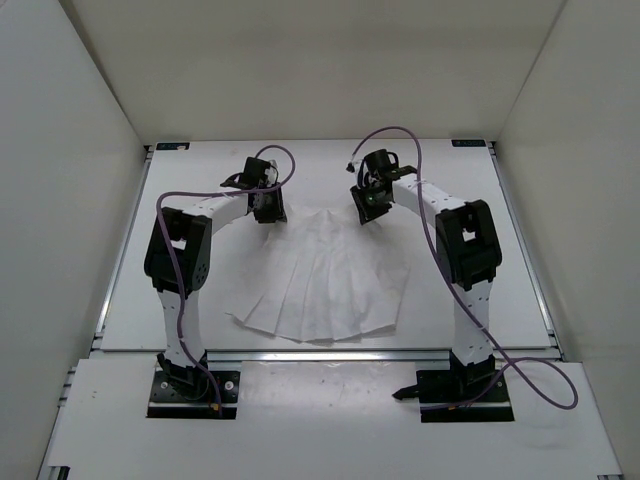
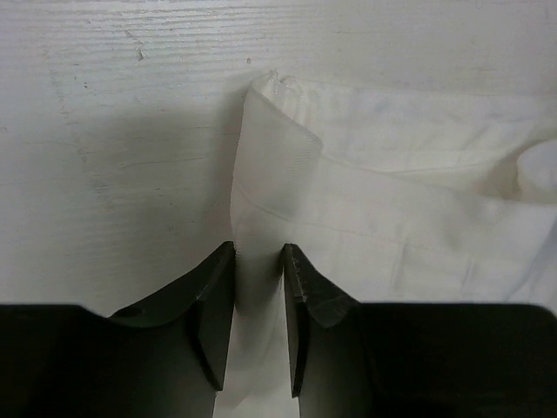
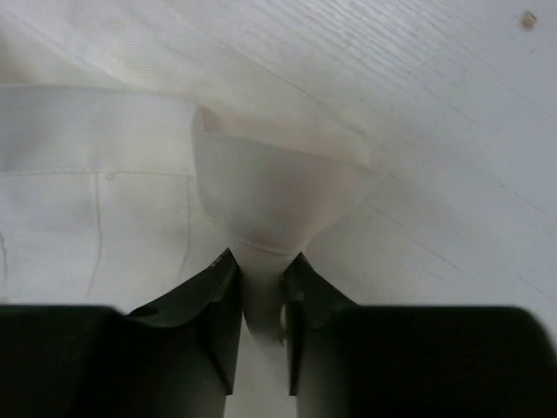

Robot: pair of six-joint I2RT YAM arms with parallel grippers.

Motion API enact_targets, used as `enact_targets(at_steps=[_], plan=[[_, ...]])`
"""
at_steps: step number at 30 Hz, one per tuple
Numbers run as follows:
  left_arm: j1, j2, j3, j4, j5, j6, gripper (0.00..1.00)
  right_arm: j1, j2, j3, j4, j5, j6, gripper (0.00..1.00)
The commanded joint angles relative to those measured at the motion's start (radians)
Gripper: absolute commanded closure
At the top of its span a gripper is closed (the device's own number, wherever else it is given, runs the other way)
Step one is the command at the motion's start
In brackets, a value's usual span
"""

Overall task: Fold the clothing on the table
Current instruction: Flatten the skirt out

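A white pleated skirt of thin, soft fabric lies fanned across the matte white table. Its wide, curved hem faces the near edge and its narrow waist sits at the far side, between the two arms. We see the left gripper down on the waist's left corner and the right gripper down on its right corner. In the left wrist view, the black wedge-shaped fingers are pressed onto a stitched fold of the cloth, which rises between them in an upright loop above the faintly grained tabletop. In the right wrist view, the matching fingers pinch the fabric where it gathers into a smooth funnel, with seam lines running off to the left. The rest of the skirt lies flat toward the near side, its pleats radiating from the waist toward the hem.
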Motion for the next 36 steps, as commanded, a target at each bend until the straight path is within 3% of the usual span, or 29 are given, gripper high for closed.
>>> enact_targets(at_steps=[1,2,4,6,10,16,18,19,21,22,24,26,32,36], plan=[[-0.011,-0.002,0.016,-0.001,0.009,-0.001,0.63,-0.022,0.01,0.052,0.021,0.025,0.014,0.83],[-0.012,0.003,0.027,-0.004,0.006,0.0,0.69,-0.028,0.009,0.047,0.024,0.017,0.012,0.94],[-0.012,0.012,0.036,-0.013,0.008,-0.009,0.88,-0.044,0.003,0.043,0.031,0.017,0.029,0.97],[-0.006,0.029,0.047,-0.022,0.014,-0.019,0.99,-0.059,-0.019,0.035,0.03,0.003,0.046,0.99],[0.008,0.027,0.048,-0.019,0.008,-0.027,1.0,-0.107,-0.077,-0.006,0.064,-0.073,0.093,1.0],[0.025,0.011,0.029,-0.03,-0.02,-0.016,1.0,-0.225,-0.224,-0.278,0.217,-0.231,0.179,1.0],[0.031,0.0,0.007,-0.009,0.014,-0.015,1.0,-0.252,-0.229,-0.299,0.219,-0.267,0.196,0.88],[0.029,-0.002,0.012,-0.001,0.024,-0.01,0.97,-0.254,-0.231,-0.304,0.208,-0.276,0.178,0.84],[0.026,-0.006,0.012,0.005,0.089,0.0,0.72,-0.231,-0.226,-0.304,0.208,-0.262,0.169,0.65],[0.028,-0.015,0.016,0.001,0.106,0.013,0.66,-0.231,-0.229,-0.304,0.211,-0.249,0.169,0.57],[0.02,-0.016,0.045,0.002,0.126,0.036,0.36,-0.219,-0.231,-0.299,0.217,-0.222,0.184,0.36],[0.011,-0.019,0.07,-0.01,0.094,0.054,0.27,-0.219,-0.224,-0.298,0.243,-0.228,0.204,0.28],[0.031,0.035,0.122,-0.004,0.112,0.04,0.27,-0.24,-0.15,-0.197,0.237,-0.296,0.23,0.26],[0.035,0.061,0.125,0.004,0.129,0.028,0.29,-0.219,-0.073,-0.077,0.156,-0.221,0.236,0.27]])
